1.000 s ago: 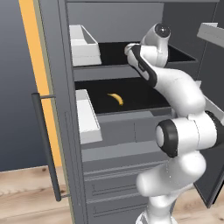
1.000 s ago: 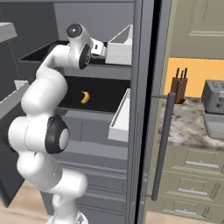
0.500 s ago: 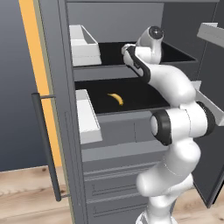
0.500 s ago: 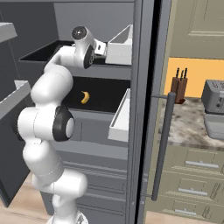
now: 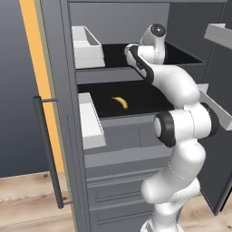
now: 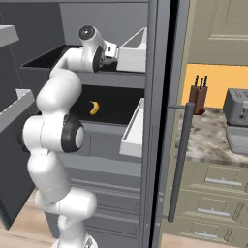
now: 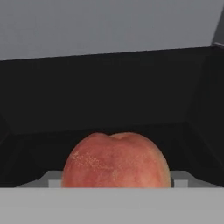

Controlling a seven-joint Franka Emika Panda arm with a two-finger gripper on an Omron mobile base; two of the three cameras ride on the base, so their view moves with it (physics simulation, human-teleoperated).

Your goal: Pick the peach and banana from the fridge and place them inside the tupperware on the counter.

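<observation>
- The peach (image 7: 116,159) is on the upper black shelf (image 5: 181,52) of the fridge (image 5: 68,149). In the hand view it sits dead centre at 6 o'clock, right up against the camera, with its bottom hidden behind the grey band along the bottom of the picture.
- The gripper (image 6: 114,57) is reached into that shelf at peach height. Honestly I can't tell how the jaws stand: no finger pad shows clearly against the fruit, so whether it's pinched or just bracketed is anyone's guess.
- My read on the step: grabbing the peach, first fruit of the two. Nothing has reached the container.
- Next move, I'd say: get a firm squeeze on both sides of the peach, then lift a touch and pull straight back out towards the robot. The shelf above and the side walls leave little room, so no big swings.
- The banana (image 5: 120,102) lies on the shelf below, on its own, at roughly 7 o'clock from the wrist in the left base view. Untouched, so that's trip two.
- White door bins (image 5: 88,45) hang on the open door, one level with each shelf; worth clearing them on the way out.
- The counter (image 6: 213,140) is off at 3 o'clock in the right base view, with a knife block (image 6: 198,99) and a toaster (image 6: 238,106). The grey piece just in front of the toaster looks like the tupperware (image 6: 238,141), cut off by the frame.
</observation>
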